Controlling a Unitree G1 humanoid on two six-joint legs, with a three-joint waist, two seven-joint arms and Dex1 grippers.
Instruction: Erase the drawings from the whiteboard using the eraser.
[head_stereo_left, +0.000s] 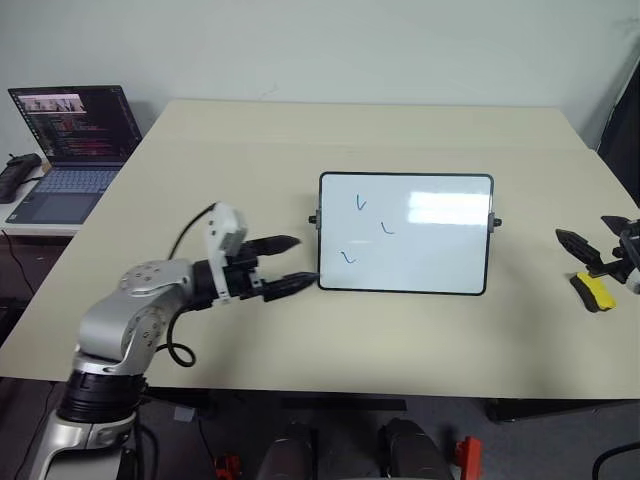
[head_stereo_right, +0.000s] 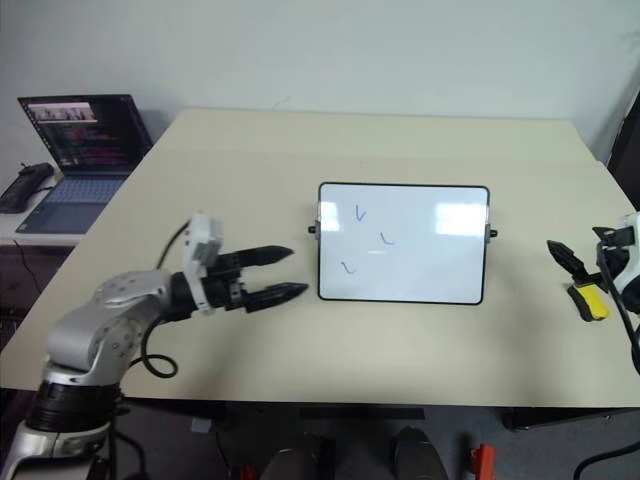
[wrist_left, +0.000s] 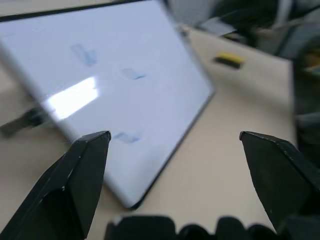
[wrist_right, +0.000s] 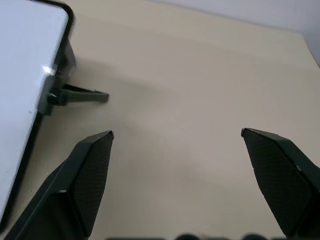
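Your whiteboard (head_stereo_left: 405, 235) stands propped near the centre of the frame on the desk (head_stereo_left: 300, 150), leaning back on its small side stands, and the three blue drawings (head_stereo_left: 362, 204) sit on its left half, one upper, one middle, one lower. The eraser (head_stereo_left: 594, 291), a small yellow block, lies flat on the desk at the far right edge of the frame, well apart from the board. Your right tool (head_stereo_left: 600, 248) hangs just above and beside the eraser with its two black fingers spread wide and nothing between them; in the right wrist view those fingers frame bare desk with the board's edge and one stand off to the side. Your left tool (head_stereo_left: 285, 264) is at the lower left of centre, pointing level toward the board's left edge, its fingers released and empty, the lower fingertip just beside the frame's bottom corner. A laptop (head_stereo_left: 75, 140) with its screen lit sits open at the upper left on a separate surface beside the desk.
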